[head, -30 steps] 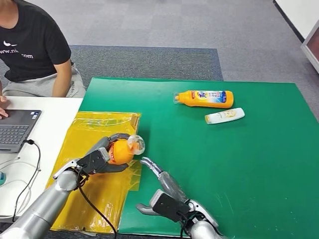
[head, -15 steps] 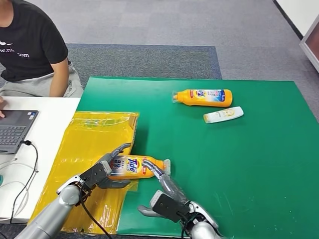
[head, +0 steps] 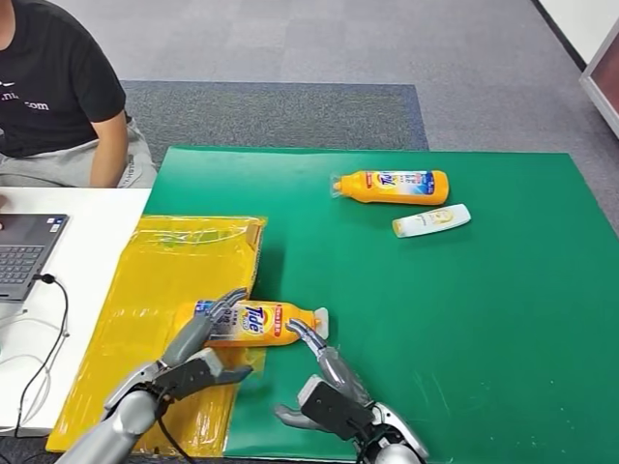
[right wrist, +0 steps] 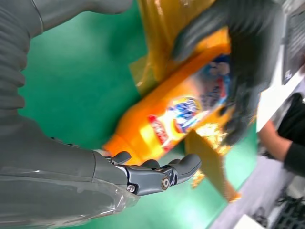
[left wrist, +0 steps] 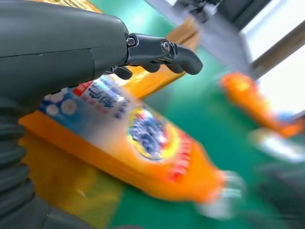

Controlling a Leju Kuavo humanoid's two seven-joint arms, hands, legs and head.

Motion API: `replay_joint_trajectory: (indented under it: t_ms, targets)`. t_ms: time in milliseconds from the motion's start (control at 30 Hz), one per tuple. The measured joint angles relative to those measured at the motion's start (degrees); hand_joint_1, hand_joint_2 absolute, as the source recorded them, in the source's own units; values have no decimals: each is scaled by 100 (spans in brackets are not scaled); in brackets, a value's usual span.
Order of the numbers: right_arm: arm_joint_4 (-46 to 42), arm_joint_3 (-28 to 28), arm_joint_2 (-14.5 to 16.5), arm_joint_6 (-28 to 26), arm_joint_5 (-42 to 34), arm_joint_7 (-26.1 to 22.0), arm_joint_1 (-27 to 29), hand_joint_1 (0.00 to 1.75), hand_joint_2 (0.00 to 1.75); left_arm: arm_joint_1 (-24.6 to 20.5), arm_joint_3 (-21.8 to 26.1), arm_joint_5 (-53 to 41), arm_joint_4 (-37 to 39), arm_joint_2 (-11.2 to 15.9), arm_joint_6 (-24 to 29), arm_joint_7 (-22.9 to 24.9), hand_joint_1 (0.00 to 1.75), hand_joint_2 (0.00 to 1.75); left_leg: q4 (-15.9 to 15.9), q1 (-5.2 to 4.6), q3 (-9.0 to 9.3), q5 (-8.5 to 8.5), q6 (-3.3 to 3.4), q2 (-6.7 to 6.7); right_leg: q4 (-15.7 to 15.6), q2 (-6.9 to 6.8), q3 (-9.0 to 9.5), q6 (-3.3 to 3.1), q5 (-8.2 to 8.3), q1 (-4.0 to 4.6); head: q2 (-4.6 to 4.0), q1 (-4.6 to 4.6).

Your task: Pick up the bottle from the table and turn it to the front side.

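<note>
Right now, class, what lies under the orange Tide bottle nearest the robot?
Under the Tide bottle lie a yellow plastic bag beneath its base end and the green mat beneath its cap end. The bottle's own body covers whatever lies directly below its middle.

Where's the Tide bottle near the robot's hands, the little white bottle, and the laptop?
Tide bottle (head: 251,322): head view, on its label.
White bottle (head: 430,220): head view, mid-body.
Laptop (head: 22,253): head view, on its keyboard.

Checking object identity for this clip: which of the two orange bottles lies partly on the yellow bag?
The near orange Tide bottle, between the left hand and right hand; the far orange bottle lies wholly on green mat.
</note>
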Motion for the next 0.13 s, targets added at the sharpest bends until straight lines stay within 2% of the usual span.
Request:
replay_joint_trajectory:
  t_ms: [100, 133]
  targets:
    - [-45, -105, -38, -187, -32, -89, 155, 0, 175, 479, 168, 290, -1121, -14, 341, -499, 0, 0, 4, 4, -52, 11, 5, 1, 0, 0, -43, 8, 9, 3, 0, 2]
    - [-50, -121, -43, -220, -42, -109, 173, 0, 175, 539, 195, 286, -1291, -20, 443, -598, 0, 0, 4, 4, -57, 11, 5, 1, 0, 0, -47, 9, 9, 3, 0, 1]
